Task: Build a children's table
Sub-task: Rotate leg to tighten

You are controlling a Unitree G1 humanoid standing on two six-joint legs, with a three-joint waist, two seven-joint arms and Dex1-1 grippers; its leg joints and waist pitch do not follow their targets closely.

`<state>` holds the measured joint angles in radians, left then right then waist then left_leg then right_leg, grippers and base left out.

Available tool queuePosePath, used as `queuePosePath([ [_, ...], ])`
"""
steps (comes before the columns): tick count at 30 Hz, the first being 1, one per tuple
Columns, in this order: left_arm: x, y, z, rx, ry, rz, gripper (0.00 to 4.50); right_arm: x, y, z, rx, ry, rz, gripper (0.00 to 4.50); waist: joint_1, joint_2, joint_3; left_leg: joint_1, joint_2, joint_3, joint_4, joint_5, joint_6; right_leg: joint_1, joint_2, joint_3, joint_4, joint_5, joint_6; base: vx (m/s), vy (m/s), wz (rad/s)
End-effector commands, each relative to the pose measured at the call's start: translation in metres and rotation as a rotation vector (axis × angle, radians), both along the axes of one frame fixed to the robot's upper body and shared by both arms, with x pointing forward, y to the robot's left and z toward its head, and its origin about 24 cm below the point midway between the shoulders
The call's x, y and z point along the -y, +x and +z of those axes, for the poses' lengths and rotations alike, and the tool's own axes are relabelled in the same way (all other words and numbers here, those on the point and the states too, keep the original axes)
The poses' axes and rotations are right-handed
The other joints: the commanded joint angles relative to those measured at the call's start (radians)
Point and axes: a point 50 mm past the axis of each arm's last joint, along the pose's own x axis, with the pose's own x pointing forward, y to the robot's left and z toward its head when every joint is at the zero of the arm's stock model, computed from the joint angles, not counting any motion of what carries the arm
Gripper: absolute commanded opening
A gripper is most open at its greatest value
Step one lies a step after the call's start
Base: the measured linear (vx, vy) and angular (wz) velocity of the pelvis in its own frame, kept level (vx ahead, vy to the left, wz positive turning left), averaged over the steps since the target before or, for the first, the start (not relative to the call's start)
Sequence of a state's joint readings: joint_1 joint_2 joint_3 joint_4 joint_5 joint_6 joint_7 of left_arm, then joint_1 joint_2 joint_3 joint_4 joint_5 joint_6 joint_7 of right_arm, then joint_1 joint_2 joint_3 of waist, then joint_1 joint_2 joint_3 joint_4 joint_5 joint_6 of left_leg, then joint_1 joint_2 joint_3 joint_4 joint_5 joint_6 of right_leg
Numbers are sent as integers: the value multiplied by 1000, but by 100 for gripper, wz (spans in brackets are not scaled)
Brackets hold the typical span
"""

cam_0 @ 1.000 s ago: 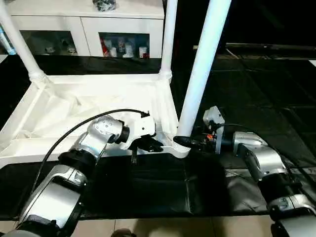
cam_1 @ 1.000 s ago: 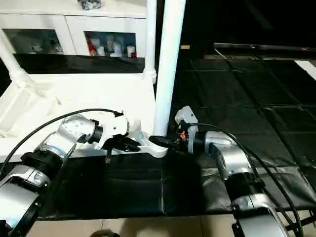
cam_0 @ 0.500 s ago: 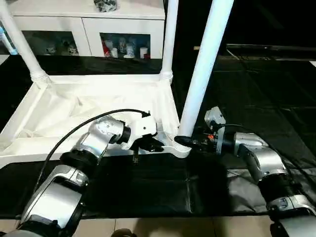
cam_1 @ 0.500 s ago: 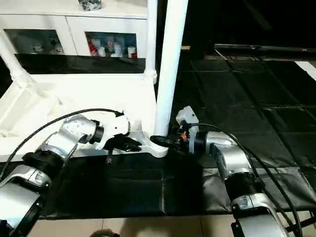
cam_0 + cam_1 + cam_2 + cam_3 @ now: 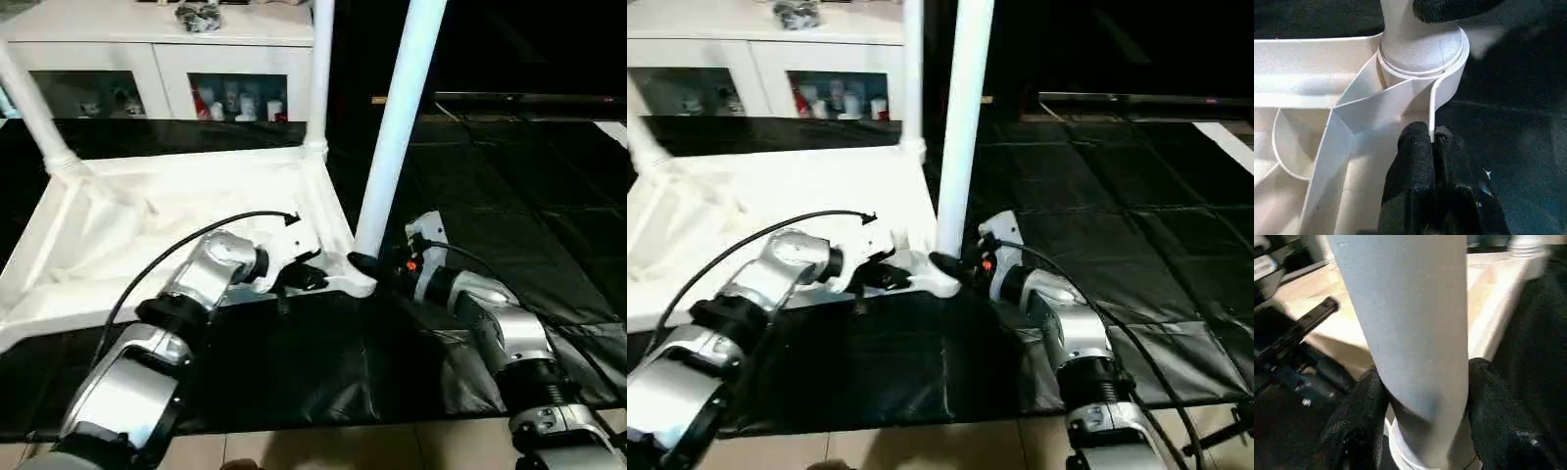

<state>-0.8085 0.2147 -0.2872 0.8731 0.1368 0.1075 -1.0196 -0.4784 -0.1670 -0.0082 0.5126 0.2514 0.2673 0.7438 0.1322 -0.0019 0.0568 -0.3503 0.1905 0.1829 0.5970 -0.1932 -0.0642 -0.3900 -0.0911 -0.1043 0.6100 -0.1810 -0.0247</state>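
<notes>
**A:** Where is the work sitting for you right now?

**B:** Your white plastic children's table top [image 5: 186,211] lies upside down on the black mat [image 5: 323,362], ribbed underside facing up. Three long white tapered legs stand up from its corner sockets; the near-right leg [image 5: 397,127] is the one you are working on.

**A:** And what are the hands doing?

**B:** Your right gripper [image 5: 1420,431] has its fingers [image 5: 1359,426] wrapped on either side of that leg just above the socket, gripping the round shaft. That low hold looks chosen so you can press or twist the leg home without it levering sideways. Your left gripper [image 5: 1432,142] has its fingers pressed together on the thin upright rim of the top, right beside the same corner lobe [image 5: 1449,78]. You seem to be pinning the top so it cannot slide or turn on the mat while the other hand seats the leg.

**A:** How far along does that put you?

**B:** I'd judge it late: the near-left corner remains for the fourth leg.
</notes>
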Motion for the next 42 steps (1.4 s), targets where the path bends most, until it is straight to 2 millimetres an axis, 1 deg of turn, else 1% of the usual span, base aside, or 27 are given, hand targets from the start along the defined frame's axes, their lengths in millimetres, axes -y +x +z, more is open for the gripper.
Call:
queuePosePath([
  [1, 21, 7, 12, 53, -44, 42, 0, -30, -8, -14, -113, 66, 51, 200, -4, 4, -64, 5, 48, -26, -86, -244, -6, 40, -83, 60, -94, -357, -151, 0, 0, 0],
  [4, 27, 9, 13, 58, -54, 92, 0, -39, -4, -16, -141, 64, -13, 200, -12, 3, -65, 1, 46, -25, -85, -225, -4, 43, -83, 60, -89, -311, -168, 0, 0, 0],
  [5, 30, 11, 14, 63, -57, 120, 0, -43, -1, -17, -149, 55, -45, 200, -17, 5, -65, 1, 46, -26, -86, -227, -5, 44, -82, 59, -87, -300, -175, 0, 0, 0],
  [6, 32, 11, 14, 67, -60, 138, 0, -45, 0, -17, -152, 48, -61, 200, -21, 5, -64, 0, 46, -25, -86, -230, -7, 43, -81, 60, -87, -301, -178, 0, 0, 0],
  [8, 44, 14, 17, 95, -79, 218, 0, -51, 11, -20, -194, -10, -216, 200, -31, 9, -63, 2, 44, -26, -85, -239, -16, 42, -81, 60, -88, -318, -182, 0, 0, 0],
  [10, 50, 14, 18, 100, -91, 237, 0, -54, 14, -19, -190, -28, -255, 200, -39, 7, -63, 4, 41, -26, -85, -247, -22, 41, -79, 59, -93, -336, -177, 0, 0, 0],
  [12, 62, 13, 20, 105, -119, 244, 0, -66, 20, -11, -162, -15, -292, 199, -44, 6, -65, 0, 41, -25, -84, -233, -16, 43, -80, 60, -90, -313, -178, 0, 0, 0],
  [15, 65, 12, 24, 110, -147, 223, 0, -73, 25, 1, -121, 49, -279, 199, -40, 1, -74, -8, 38, -20, -76, -140, 28, 49, -75, 62, -75, -151, -202, 0, 0, 0],
  [16, 61, 13, 23, 115, -139, 221, 0, -71, 25, 2, -107, 47, -278, 233, -39, 2, -76, -9, 38, -20, -74, -121, 37, 50, -75, 61, -70, -119, -210, 0, 0, 0],
  [17, 54, 14, 23, 129, -121, 219, 0, -68, 25, 1, -105, 40, -287, 233, -38, 3, -76, -10, 38, -19, -72, -97, 52, 50, -73, 61, -66, -76, -223, 0, 0, 0],
  [18, 54, 14, 23, 130, -119, 219, 0, -67, 25, 1, -105, 39, -288, 266, -38, 4, -76, -11, 38, -18, -72, -90, 62, 51, -74, 61, -64, -59, -231, 0, 0, 0],
  [20, 46, 15, 21, 143, -93, 208, 0, -60, 24, -2, -93, 19, -289, 269, -38, 2, -74, -9, 39, -17, -72, -100, 67, 50, -74, 60, -66, -71, -237, 0, 0, 0],
  [22, 37, 14, 18, 146, -64, 193, 0, -50, 21, -6, -58, -21, -278, 280, -36, 4, -74, -8, 41, -16, -73, -114, 66, 48, -75, 61, -68, -91, -236, 0, 0, 0],
  [23, 33, 14, 16, 143, -55, 192, 0, -46, 20, -8, -44, -36, -270, 294, -36, 0, -73, -8, 42, -16, -74, -117, 64, 48, -75, 61, -69, -96, -235, 0, 0, 0],
  [24, 31, 14, 16, 144, -51, 182, 0, -42, 19, -9, -36, -41, -263, 312, -34, 2, -73, -7, 42, -16, -74, -117, 62, 48, -76, 61, -68, -98, -235, 0, 0, 0],
  [25, 23, 12, 14, 138, -37, 147, 0, -28, 14, -11, -9, -52, -231, 312, -35, 2, -72, -8, 43, -16, -74, -119, 62, 49, -75, 61, -68, -97, -233, 0, 0, 0],
  [26, 22, 12, 14, 137, -35, 141, 0, -25, 13, -11, -4, -53, -225, 313, -31, 1, -71, -8, 44, -17, -75, -127, 67, 51, -76, 61, -70, -100, -227, 0, 0, 0],
  [28, 15, 9, 12, 128, -24, 105, 0, -11, 9, -9, 22, -50, -187, 347, -30, 0, -73, -10, 44, -16, -73, -122, 74, 52, -76, 62, -68, -89, -226, 0, 0, 0],
  [29, 11, 8, 11, 128, -15, 71, 0, -2, 6, -5, 47, -43, -155, 355, -29, 2, -71, -9, 44, -16, -73, -127, 75, 50, -76, 62, -69, -103, -228, 0, 0, 0],
  [30, 6, 5, 10, 120, -1, 26, 0, 11, 3, 2, 83, -35, -97, 358, -25, -1, -70, -8, 44, -15, -73, -138, 77, 51, -77, 62, -74, -127, -220, 0, 0, 0],
  [32, 4, 4, 9, 113, 6, 11, 0, 15, 2, 5, 97, -33, -70, 377, -20, 0, -71, -7, 46, -16, -72, -136, 80, 51, -77, 63, -73, -130, -218, 0, 0, 0],
  [34, -1, 1, 9, 111, 20, -62, 0, 28, 0, 17, 137, -24, 14, 390, -16, 0, -70, -6, 47, -16, -72, -139, 74, 48, -76, 62, -72, -137, -219, 0, 0, 0],
  [35, -3, -1, 9, 110, 27, -104, 0, 34, -1, 24, 155, -23, 55, 399, -14, -1, -69, -7, 45, -17, -73, -152, 79, 51, -76, 60, -75, -154, -218, 0, 0, 0],
  [37, -6, -6, 10, 108, 33, -179, 0, 41, -2, 32, 171, -26, 112, 423, -10, 0, -70, -6, 50, -15, -71, -138, 79, 48, -76, 62, -71, -145, -214, 0, 0, 0],
  [40, -11, -12, 13, 75, 40, -287, 0, 47, -6, 43, 174, -64, 281, 442, 0, -3, -72, -8, 50, -13, -68, -122, 85, 49, -75, 59, -65, -120, -231, 0, 0, 0],
  [41, -12, -14, 13, 69, 47, -317, 0, 49, -6, 45, 177, -85, 332, 447, 5, -6, -72, -9, 50, -12, -66, -116, 91, 48, -76, 60, -63, -121, -232, 0, 0, 0],
  [42, -14, -16, 14, 60, 52, -346, 0, 49, -7, 47, 178, -99, 373, 447, 10, -4, -73, -7, 51, -11, -66, -115, 90, 46, -76, 60, -63, -128, -231, 0, 0, 0],
])
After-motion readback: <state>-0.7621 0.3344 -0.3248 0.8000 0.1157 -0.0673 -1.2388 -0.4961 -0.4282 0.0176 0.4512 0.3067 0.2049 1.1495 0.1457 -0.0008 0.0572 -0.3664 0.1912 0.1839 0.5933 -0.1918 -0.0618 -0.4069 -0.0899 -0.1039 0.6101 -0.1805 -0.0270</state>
